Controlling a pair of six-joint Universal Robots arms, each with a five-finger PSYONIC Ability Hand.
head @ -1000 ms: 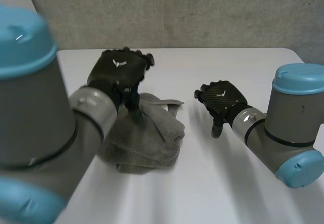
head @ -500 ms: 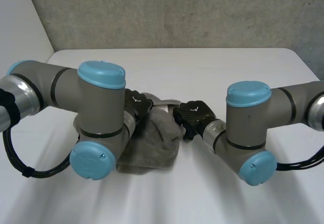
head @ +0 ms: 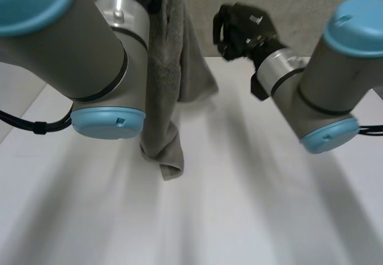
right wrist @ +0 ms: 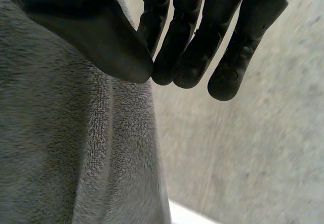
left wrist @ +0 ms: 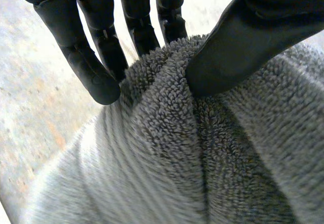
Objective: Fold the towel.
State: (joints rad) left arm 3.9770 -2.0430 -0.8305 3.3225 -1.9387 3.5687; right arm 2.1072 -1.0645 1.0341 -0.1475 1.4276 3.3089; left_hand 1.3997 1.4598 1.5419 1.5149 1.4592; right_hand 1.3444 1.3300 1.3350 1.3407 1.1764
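Above white table [head: 251, 217], left hand [left wrist: 243, 37] pinches the hanging grey towel [head: 173, 67]; right hand [head: 242, 29] clenched empty beside it.

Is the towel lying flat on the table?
No, the towel hangs down in a long drape, its top pinched in the left hand.

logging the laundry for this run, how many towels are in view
1. The grey towel hangs pinched in the left robot hand over the white table, beside the right robot hand. The arms cover part of the table, so another could be hidden.
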